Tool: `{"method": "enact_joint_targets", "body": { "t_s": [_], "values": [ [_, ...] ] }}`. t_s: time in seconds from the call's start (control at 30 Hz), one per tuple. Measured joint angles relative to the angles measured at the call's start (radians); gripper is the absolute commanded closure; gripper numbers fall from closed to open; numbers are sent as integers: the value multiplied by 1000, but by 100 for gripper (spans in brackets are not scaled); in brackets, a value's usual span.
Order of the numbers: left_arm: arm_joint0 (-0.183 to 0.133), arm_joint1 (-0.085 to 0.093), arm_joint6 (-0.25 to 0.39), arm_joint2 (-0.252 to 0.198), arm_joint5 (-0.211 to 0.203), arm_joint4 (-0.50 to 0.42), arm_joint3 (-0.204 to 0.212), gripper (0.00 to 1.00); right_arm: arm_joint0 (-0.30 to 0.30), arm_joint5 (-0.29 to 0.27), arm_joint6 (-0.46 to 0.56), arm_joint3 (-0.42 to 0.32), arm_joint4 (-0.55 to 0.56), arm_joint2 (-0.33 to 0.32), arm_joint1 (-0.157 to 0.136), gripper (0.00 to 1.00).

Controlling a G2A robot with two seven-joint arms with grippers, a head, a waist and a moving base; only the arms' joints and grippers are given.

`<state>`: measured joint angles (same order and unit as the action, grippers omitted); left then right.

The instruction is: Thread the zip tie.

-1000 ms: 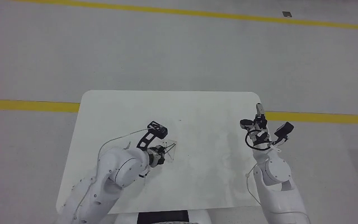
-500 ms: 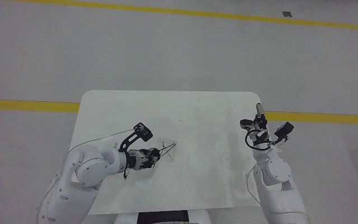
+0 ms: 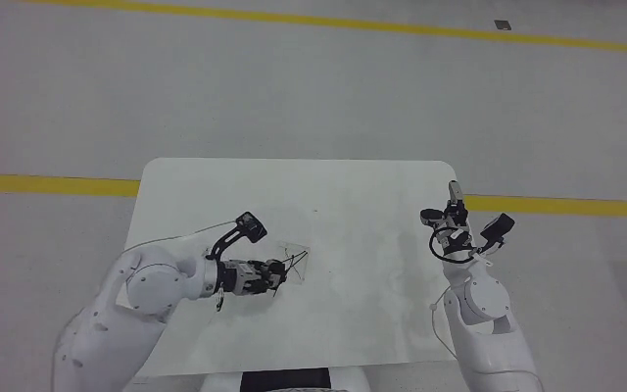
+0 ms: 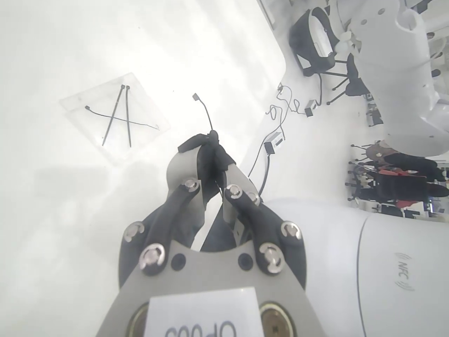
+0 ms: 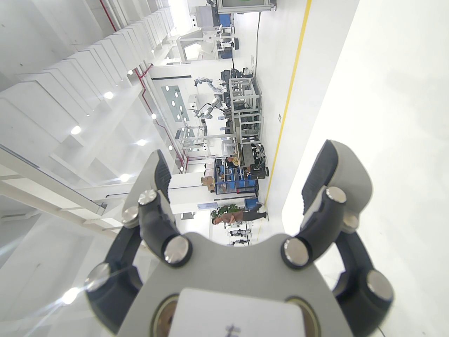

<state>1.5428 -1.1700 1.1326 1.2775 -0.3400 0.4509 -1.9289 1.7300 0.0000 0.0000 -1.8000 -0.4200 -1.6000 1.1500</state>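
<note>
Black nylon, thin as a wire, was what the left gripper point(image 4: 210, 141) had hold of: one zip tie point(image 4: 205, 112) pinched between its closed fingertips, the little square head poking out past the pads and standing clear above the white table point(image 3: 372, 196). The rest of the strap ran back between the fingers, where I couldn't follow it. Just beside it, on a clear plastic tray point(image 4: 147, 113), three spare ties point(image 4: 128, 117) lay crossed over one another, untouched. From where I stood it looked like the picking-up was done and the threading itself hadn't begun, since the tie was one straight piece with no loop in it. The right gripper point(image 5: 238, 173) was well apart from all this, raised near the far right edge of the table with its fingers spread wide and nothing between them. I reckoned the next move would need that free gripper brought over to take the tail end, bend it round and line it up with the slot in the head. That would be fiddly, as the slot was tiny and the strap springy, so the left one would need to keep the head steady.
</note>
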Motion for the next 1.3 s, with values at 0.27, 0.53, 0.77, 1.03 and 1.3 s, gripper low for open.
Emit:
{"method": "enact_joint_targets", "body": {
  "t_s": [0.27,0.53,0.77,1.03,1.3],
  "values": [
    [-1,0,-11,0,8,5,11,100,0,0,0,0,0,0,0,0],
    [-41,33,78,115,0,-267,136,100,0,0,0,0,0,0,0,0],
    [-45,69,254,227,0,-509,195,100,0,0,0,0,0,0,0,0],
    [-85,99,257,176,0,-608,299,100,0,0,0,0,0,0,0,0],
    [-97,103,257,161,0,-647,320,100,0,0,0,0,0,0,0,0]
  ]
}}
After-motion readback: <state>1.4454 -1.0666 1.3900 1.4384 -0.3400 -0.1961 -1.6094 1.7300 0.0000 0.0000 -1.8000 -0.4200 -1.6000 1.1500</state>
